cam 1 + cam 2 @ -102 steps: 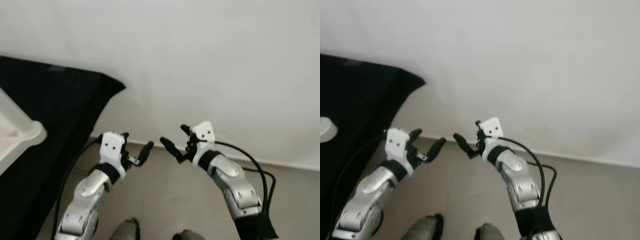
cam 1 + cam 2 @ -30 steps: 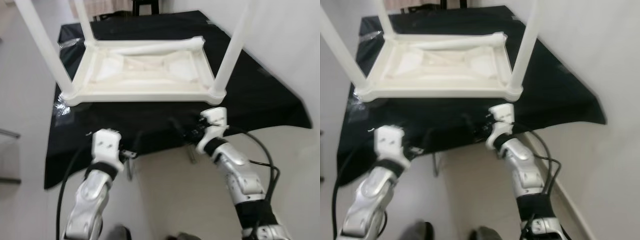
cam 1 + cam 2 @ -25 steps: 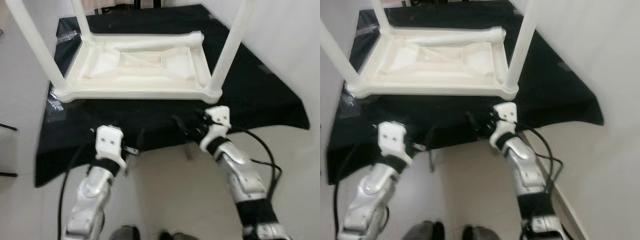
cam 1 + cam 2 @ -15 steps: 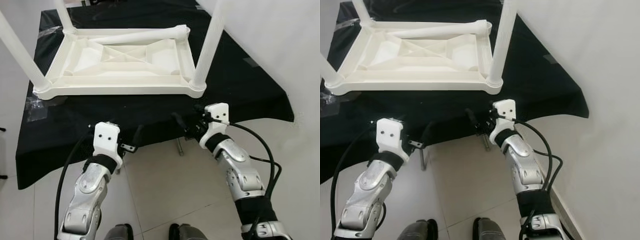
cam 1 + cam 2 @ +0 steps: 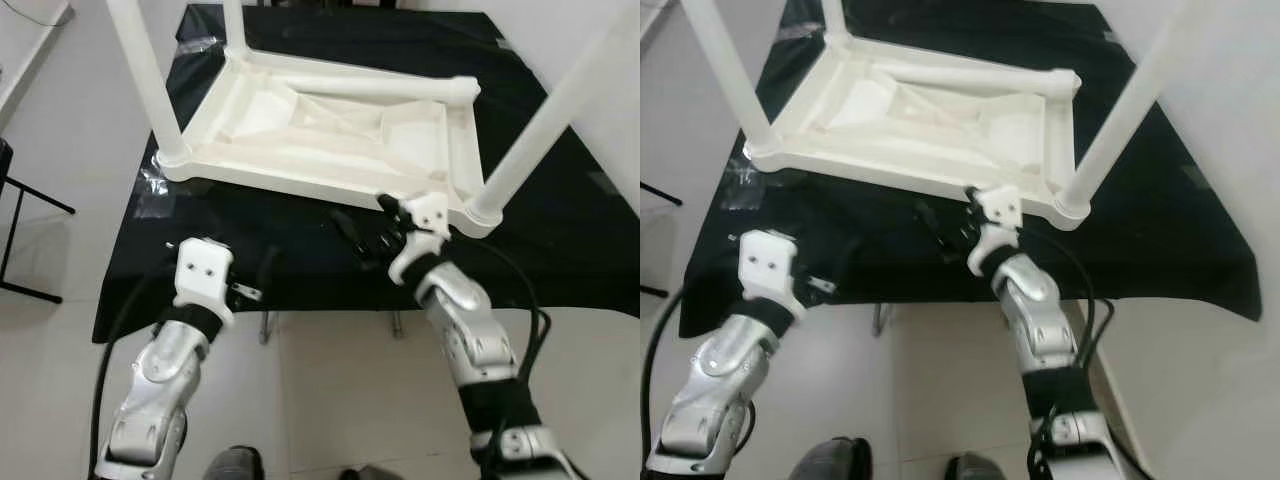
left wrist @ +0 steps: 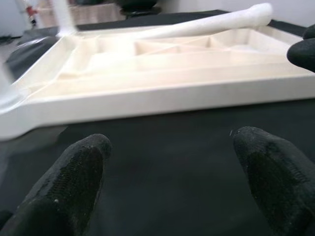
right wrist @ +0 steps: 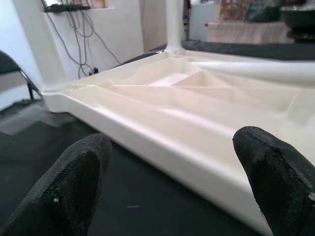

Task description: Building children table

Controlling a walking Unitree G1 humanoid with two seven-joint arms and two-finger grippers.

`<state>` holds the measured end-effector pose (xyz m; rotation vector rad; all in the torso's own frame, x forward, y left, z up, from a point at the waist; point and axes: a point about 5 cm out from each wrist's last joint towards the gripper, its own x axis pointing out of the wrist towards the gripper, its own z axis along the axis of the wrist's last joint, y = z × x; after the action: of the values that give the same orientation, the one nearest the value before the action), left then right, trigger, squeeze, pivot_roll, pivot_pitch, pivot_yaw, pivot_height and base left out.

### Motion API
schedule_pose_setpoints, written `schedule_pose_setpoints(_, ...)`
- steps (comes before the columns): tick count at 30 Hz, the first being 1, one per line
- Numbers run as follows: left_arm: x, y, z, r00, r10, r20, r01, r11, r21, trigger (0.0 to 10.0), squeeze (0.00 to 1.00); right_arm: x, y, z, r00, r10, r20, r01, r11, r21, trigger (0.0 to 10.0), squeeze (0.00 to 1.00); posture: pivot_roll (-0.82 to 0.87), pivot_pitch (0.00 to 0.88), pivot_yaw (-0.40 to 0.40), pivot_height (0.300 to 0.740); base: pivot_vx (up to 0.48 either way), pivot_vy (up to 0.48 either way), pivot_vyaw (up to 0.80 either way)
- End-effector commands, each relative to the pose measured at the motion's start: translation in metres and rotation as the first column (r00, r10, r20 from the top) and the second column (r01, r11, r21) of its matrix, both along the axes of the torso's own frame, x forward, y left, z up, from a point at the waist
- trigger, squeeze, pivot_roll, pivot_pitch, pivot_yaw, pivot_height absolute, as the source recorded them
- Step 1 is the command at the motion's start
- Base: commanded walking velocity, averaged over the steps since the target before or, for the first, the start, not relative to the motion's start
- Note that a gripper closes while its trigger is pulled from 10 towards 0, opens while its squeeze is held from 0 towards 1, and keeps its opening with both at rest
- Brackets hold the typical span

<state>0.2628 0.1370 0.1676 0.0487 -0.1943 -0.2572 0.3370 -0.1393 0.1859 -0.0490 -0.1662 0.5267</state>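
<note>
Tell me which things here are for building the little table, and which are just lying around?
For the job:
- white upside-down table
- loose leg lying across it
- three legs already standing, like this one
- left gripper and right gripper, both open

Just around:
- black cloth underneath
- crinkly plastic wrap
- tiled floor

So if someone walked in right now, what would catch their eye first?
The white children's table, lying upside down on a black-covered surface with three legs sticking up and a fourth leg lying loose across its underside. Just in front of it, the right gripper and the left gripper hover open over the black cloth near its front rim.
</note>
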Motion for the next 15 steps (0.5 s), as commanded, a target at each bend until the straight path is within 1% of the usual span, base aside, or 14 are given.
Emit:
schedule_pose_setpoints(1, -0.002, -0.007, -0.003, 0.999, -0.041, -0.019, 0.042, 0.999, 0.005, 10.0, 0.0, -0.004, -0.004, -0.001, 0.997, 0.079, 0.004, -0.079, 0.994, -0.076, 10.0, 0.0, 0.05, 0.211, -0.06, 0.74, 0.349, 0.0, 0.0)
schedule_pose_setpoints(2, -0.002, -0.008, -0.004, 0.999, -0.046, -0.024, 0.046, 0.999, 0.007, 10.0, 0.0, -0.006, -0.001, 0.001, 0.989, 0.148, 0.009, -0.145, 0.979, -0.144, 10.0, 0.0, 0.05, 0.212, -0.06, 0.74, 0.337, 0.0, 0.0)
schedule_pose_setpoints(3, -0.003, -0.009, -0.006, 0.998, -0.051, -0.03, 0.051, 0.999, 0.007, 10.0, 0.0, -0.009, 0.001, 0.002, 0.976, 0.219, -0.001, -0.214, 0.952, -0.219, 10.0, 0.0, 0.05, 0.212, -0.06, 0.74, 0.292, 0.0, 0.0)
schedule_pose_setpoints(4, -0.003, -0.009, -0.006, 0.998, -0.051, -0.03, 0.051, 0.999, 0.007, 10.0, 0.0, -0.009, 0.001, 0.002, 0.976, 0.219, -0.001, -0.214, 0.952, -0.219, 10.0, 0.0, 0.05, 0.212, -0.06, 0.74, 0.292, 0.0, 0.0)
schedule_pose_setpoints(5, -0.003, -0.011, -0.008, 0.997, -0.06, -0.042, 0.061, 0.998, 0.007, 10.0, 0.0, -0.014, 0.003, 0.004, 0.95, 0.313, -0.015, -0.301, 0.901, -0.311, 10.0, 0.0, 0.05, 0.212, -0.061, 0.74, 0.0, 0.0, 0.0)
schedule_pose_setpoints(6, -0.004, -0.012, -0.01, 0.997, -0.066, -0.05, 0.067, 0.998, 0.007, 10.0, 0.0, -0.017, 0.003, 0.005, 0.93, 0.367, -0.03, -0.352, 0.863, -0.363, 10.0, 0.0, 0.05, 0.213, -0.061, 0.74, 0.0, 0.0, 0.0)
schedule_pose_setpoints(7, -0.004, -0.012, -0.01, 0.997, -0.066, -0.05, 0.067, 0.998, 0.007, 10.0, 0.0, -0.017, 0.003, 0.005, 0.93, 0.367, -0.03, -0.352, 0.863, -0.363, 10.0, 0.0, 0.05, 0.213, -0.061, 0.74, 0.0, 0.0, 0.0)
schedule_pose_setpoints(8, -0.005, -0.013, -0.013, 0.996, -0.066, -0.062, 0.067, 0.998, 0.016, 10.0, 0.0, -0.021, 0.002, 0.007, 0.905, 0.42, -0.059, -0.405, 0.814, -0.416, 10.0, 0.0, 0.05, 0.214, -0.061, 0.74, 0.0, 0.0, 0.0)
schedule_pose_setpoints(9, -0.009, -0.015, -0.019, 0.995, -0.062, -0.084, 0.065, 0.997, 0.035, 10.0, 0.0, -0.024, -0.001, 0.009, 0.872, 0.474, -0.123, -0.467, 0.728, -0.502, 10.0, 0.0, 0.05, 0.217, -0.063, 0.74, 0.0, 0.0, 0.0)
schedule_pose_setpoints(10, -0.009, -0.015, -0.019, 0.995, -0.062, -0.084, 0.065, 0.997, 0.035, 10.0, 0.0, -0.024, -0.001, 0.009, 0.872, 0.474, -0.123, -0.467, 0.728, -0.502, 10.0, 0.0, 0.05, 0.217, -0.063, 0.74, 0.0, 0.0, 0.0)
schedule_pose_setpoints(11, -0.01, -0.015, -0.021, 0.994, -0.06, -0.091, 0.063, 0.997, 0.039, 10.0, 0.0, -0.024, -0.002, 0.011, 0.858, 0.489, -0.157, -0.491, 0.692, -0.529, 10.0, 0.0, 0.05, 0.218, -0.064, 0.74, 0.0, 0.0, 0.0)
schedule_pose_setpoints(12, -0.012, -0.015, -0.021, 0.994, -0.056, -0.093, 0.06, 0.997, 0.042, 10.0, 0.0, -0.024, -0.004, 0.013, 0.853, 0.492, -0.176, -0.499, 0.667, -0.553, 10.0, 0.0, 0.05, 0.22, -0.066, 0.74, 0.0, 0.0, 0.0)
schedule_pose_setpoints(13, -0.013, -0.013, -0.021, 0.995, -0.041, -0.095, 0.046, 0.998, 0.047, 10.0, 0.0, -0.021, -0.004, 0.015, 0.858, 0.47, -0.205, -0.494, 0.653, -0.574, 10.0, 0.0, 0.05, 0.223, -0.067, 0.74, 0.0, 0.0, 0.0)
schedule_pose_setpoints(15, -0.014, -0.012, -0.021, 0.995, -0.031, -0.097, 0.036, 0.998, 0.051, 10.0, 0.0, -0.018, -0.005, 0.016, 0.863, 0.454, -0.222, -0.49, 0.643, -0.589, 10.0, 0.0, 0.05, 0.223, -0.067, 0.74, 0.0, 0.0, 0.0)
